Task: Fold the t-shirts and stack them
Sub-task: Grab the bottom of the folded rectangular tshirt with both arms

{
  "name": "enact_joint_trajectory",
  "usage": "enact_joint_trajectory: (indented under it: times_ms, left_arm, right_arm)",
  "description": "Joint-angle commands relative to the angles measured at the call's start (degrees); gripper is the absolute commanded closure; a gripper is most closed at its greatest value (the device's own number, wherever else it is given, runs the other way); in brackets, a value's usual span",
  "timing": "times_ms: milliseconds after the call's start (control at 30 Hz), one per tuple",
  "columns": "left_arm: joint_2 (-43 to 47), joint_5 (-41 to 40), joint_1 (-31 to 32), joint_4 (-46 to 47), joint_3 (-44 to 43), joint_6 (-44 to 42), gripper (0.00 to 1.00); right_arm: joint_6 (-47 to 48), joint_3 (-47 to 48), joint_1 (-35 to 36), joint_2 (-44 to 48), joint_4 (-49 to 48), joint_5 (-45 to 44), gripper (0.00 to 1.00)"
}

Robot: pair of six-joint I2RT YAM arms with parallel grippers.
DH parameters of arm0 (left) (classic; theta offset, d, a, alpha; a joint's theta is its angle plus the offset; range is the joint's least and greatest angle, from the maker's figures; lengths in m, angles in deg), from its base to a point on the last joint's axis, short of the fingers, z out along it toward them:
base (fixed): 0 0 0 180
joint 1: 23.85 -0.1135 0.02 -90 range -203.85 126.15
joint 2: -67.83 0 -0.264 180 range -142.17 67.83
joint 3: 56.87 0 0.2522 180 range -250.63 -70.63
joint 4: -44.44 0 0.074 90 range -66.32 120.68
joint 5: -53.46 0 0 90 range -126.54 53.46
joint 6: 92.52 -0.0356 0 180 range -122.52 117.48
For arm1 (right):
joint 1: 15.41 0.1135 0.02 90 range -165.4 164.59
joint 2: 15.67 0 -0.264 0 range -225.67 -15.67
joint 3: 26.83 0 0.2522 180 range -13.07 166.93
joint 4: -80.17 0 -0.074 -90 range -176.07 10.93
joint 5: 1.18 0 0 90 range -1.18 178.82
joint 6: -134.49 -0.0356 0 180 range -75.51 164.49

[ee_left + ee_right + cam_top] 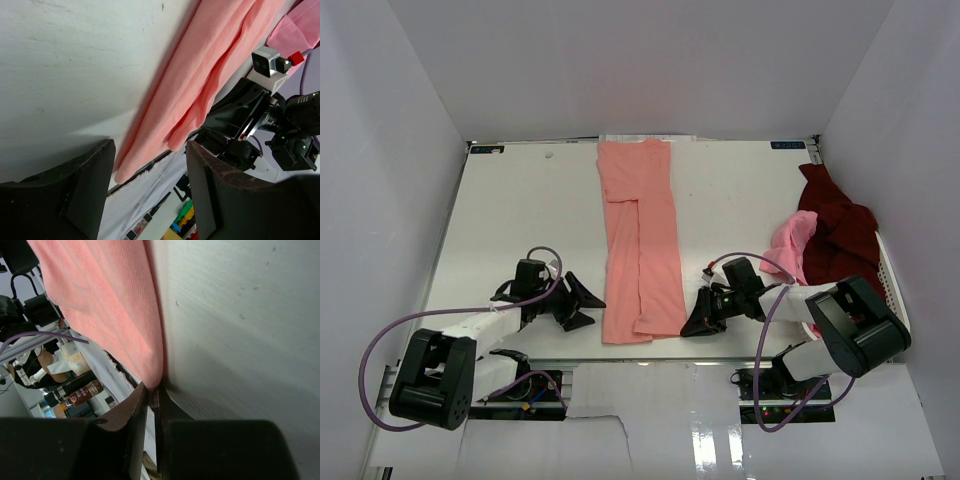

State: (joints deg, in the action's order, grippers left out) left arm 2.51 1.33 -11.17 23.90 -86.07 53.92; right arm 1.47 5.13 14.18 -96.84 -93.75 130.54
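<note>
- Salmon t-shirt [640, 250] lies flat as a long, narrow strip, folded lengthwise. It runs from the far edge of the table [520, 220] to the near edge.
- My right gripper [696, 322] sits at the near right corner of the salmon t-shirt with its fingers pressed together. I cannot tell whether any cloth is caught between them.
- My left gripper [586, 304] rests just left of the salmon t-shirt's near end, fingers spread wide and holding nothing.
- I judge the step in hand to be folding the near end up towards the far end. To do it well, I should grip both near corners, lift them evenly, and carry them straight along the strip so the edges line up.
- A lighter pink t-shirt [790, 245] and a dark maroon t-shirt [840, 230] lie heaped well to the right of the salmon t-shirt. They are in a white slotted basket [888, 275].
- The table is white, matte and faintly scuffed. Plain white walls [620, 60] close in beyond the salmon t-shirt's far end and on both sides.
</note>
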Motion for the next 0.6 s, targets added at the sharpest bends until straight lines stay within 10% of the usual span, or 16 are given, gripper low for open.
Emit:
enact_joint_trajectory:
  times_ms: [0,567]
  left_arm:
    - [1.7,-2.1,1.6,-0.8,1.4,0.2,0.3]
    - [5.2,-9.3,9.4,-7.4,5.5,5.2,0.35]
  right_arm:
    - [1.1,-0.1,0.2,-0.5,-0.8,-1.5,0.87]
    - [2.7,2.8,0.2,1.1,3.4,-2.8,0.92]
